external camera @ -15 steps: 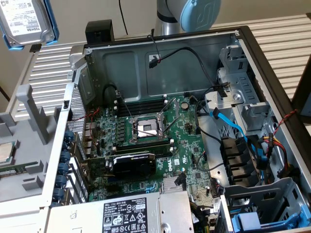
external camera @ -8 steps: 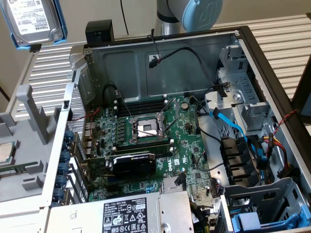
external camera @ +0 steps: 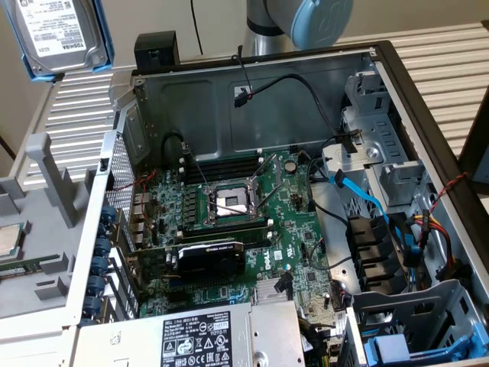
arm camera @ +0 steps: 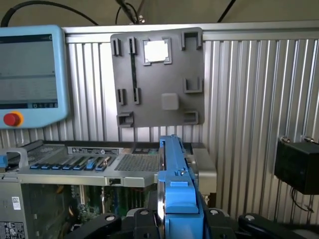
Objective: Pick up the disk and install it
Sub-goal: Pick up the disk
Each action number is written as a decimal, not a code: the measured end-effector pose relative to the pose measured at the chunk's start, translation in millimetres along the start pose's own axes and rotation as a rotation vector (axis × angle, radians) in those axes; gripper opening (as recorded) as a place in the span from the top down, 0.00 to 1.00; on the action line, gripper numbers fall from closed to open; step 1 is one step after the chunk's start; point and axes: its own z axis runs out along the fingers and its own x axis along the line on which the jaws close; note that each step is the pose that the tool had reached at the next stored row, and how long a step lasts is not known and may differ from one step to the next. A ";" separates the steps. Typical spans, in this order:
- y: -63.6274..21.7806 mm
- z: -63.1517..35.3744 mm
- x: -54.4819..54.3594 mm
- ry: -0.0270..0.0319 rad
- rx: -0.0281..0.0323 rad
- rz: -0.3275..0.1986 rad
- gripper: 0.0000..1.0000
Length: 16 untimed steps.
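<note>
Gripper clamped on the disk, blue carrier edge-up between the jaws. Pickup done: disk hangs aloft at the exterior view's left, well apart from the open computer case. Installation not yet done.

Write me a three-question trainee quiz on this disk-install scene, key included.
1. True or false: the disk already sits inside the open computer case.
2. Multiple choice: what is the gripper shut on? A) the small processor chip B) the disk C) a loose blue cable
3. Fill in: in the exterior view, the disk is held in the air outside the computer case, at that view's upper ____.

Key: 1 false; 2 B; 3 left.
</note>
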 end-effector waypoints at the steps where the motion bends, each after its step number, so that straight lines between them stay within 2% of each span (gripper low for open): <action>1: -2.2 -0.1 2.7 0.0000 -0.0001 0.000 0.63; 8: -21.1 0.9 21.3 -0.0007 0.0000 0.000 0.63; 16: -51.0 3.1 36.5 -0.0019 0.0000 0.000 0.63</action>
